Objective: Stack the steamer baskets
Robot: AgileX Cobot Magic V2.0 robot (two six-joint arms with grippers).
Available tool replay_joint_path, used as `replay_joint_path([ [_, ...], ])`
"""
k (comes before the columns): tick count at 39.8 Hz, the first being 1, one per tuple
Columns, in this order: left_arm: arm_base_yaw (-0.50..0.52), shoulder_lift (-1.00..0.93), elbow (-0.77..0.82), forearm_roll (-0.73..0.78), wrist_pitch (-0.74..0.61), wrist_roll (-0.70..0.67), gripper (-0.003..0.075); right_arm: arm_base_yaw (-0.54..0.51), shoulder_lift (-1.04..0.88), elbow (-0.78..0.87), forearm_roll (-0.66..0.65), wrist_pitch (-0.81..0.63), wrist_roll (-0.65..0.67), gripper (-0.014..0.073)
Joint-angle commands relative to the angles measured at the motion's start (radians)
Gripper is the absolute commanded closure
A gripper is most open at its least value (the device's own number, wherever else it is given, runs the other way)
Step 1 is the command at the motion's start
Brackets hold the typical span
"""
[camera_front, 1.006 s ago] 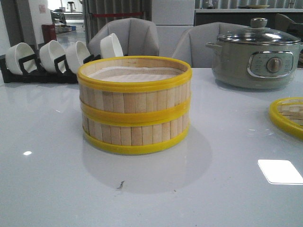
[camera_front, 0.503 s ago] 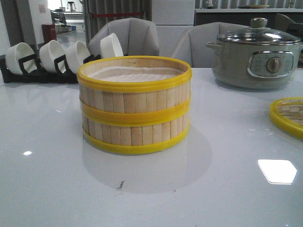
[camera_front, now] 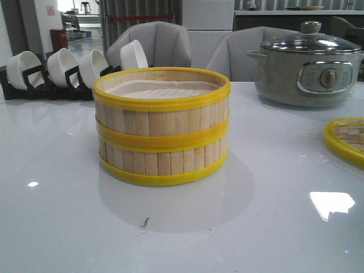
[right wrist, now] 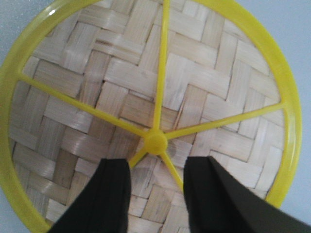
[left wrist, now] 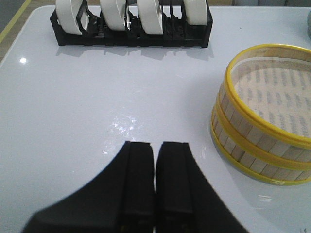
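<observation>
The white table [camera_front: 68, 227] is shining, with a small dark mark near the front. Two steamer baskets [camera_front: 162, 128] are sitting in the middle of it, one stacked on top of the other, with white paper lining the top one. Off to the right, a flat woven lid [camera_front: 346, 139] with a yellow rim is lying on the table, well apart from the stack.

The left gripper [left wrist: 155, 160] is hanging over bare table beside the stack, and its two black fingers [left wrist: 138, 179] are pressing together with nothing between them. The right gripper [right wrist: 158, 182] is hanging right above the lid [right wrist: 155, 87], near the yellow hub where the spokes are meeting. Its fingers [right wrist: 114, 189] are standing apart with a gap between them, holding nothing.

Farther back on the left, white bowls [camera_front: 62, 65] are standing on edge in a black rack [camera_front: 34, 88]. On the right, a grey-green electric pot [camera_front: 307, 71] with a glass lid is sitting. Grey chairs [camera_front: 165, 45] are waiting behind the table.
</observation>
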Motion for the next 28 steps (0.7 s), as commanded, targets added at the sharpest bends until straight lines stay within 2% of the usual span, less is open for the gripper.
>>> replay_joint_path([
  [1, -0.006, 0.002, -0.027, 0.008, -0.076, -0.013, 0.0636, -0.005, -0.044, -0.035, -0.015, -0.042, -0.005, 0.0223],
  [28, -0.006, 0.002, -0.027, 0.008, -0.076, -0.013, 0.0636, -0.005, -0.034, -0.038, 0.008, -0.116, -0.005, 0.0223],
])
